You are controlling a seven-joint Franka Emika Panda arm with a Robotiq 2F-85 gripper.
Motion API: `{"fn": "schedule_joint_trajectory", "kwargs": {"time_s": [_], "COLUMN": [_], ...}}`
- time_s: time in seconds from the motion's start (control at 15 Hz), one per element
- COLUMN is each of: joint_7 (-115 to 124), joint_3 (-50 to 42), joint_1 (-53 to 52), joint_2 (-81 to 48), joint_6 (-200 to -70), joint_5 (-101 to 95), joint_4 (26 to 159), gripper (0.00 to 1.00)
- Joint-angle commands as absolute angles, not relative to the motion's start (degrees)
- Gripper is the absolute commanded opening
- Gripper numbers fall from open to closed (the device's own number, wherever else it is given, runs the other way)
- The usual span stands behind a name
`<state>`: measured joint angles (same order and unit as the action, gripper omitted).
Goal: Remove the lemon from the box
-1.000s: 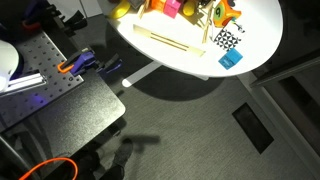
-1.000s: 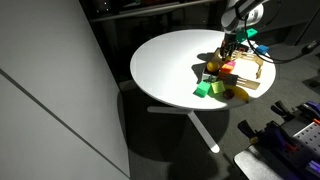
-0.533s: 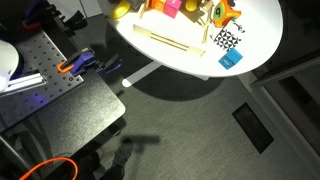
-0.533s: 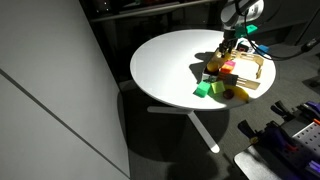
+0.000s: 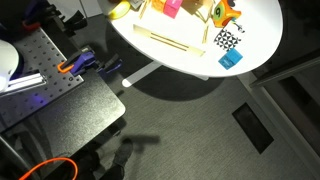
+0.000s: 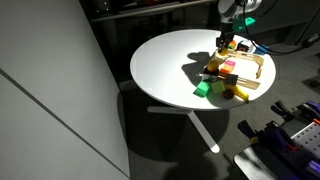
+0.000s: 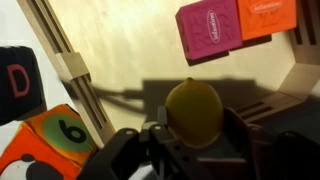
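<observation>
In the wrist view my gripper (image 7: 197, 128) is shut on the lemon (image 7: 195, 108), a plain yellow rounded fruit held between both fingers. It hangs above the pale wooden floor of the box (image 7: 130, 50). A pink block (image 7: 207, 30) and an orange block (image 7: 266, 18) lie in the box beyond it. In an exterior view the gripper (image 6: 228, 43) is over the box (image 6: 254, 66) on the round white table (image 6: 165, 60); the lemon is a small yellow spot at its fingertips there. In an exterior view the box's side wall (image 5: 175, 42) shows, and the gripper is out of view.
A black lettered block (image 7: 18, 80) and an orange numbered block (image 7: 60, 135) lie at the left in the wrist view. A green block (image 6: 203, 88) sits on the table beside the box. A blue cube (image 5: 231, 59), a checkered piece (image 5: 227, 40) and a multicoloured toy (image 5: 222, 12) stand near the table edge.
In the exterior view the gripper has risen a little over the box and shifted slightly left. The box and the blocks have not moved.
</observation>
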<state>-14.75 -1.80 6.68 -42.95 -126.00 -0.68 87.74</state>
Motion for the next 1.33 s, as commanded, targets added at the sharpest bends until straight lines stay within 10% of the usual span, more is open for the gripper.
{"fn": "schedule_joint_trajectory", "kwargs": {"time_s": [0.0, 1.27], "joint_7": [-15.97, -21.02], "joint_3": [-0.19, 1.83], "joint_1": [6.45, 4.36], "joint_2": [-41.61, -44.73], "joint_6": [-126.59, -143.7], "joint_5": [-1.42, -7.0], "joint_4": [88.45, 89.83], "gripper": [0.32, 0.32]}}
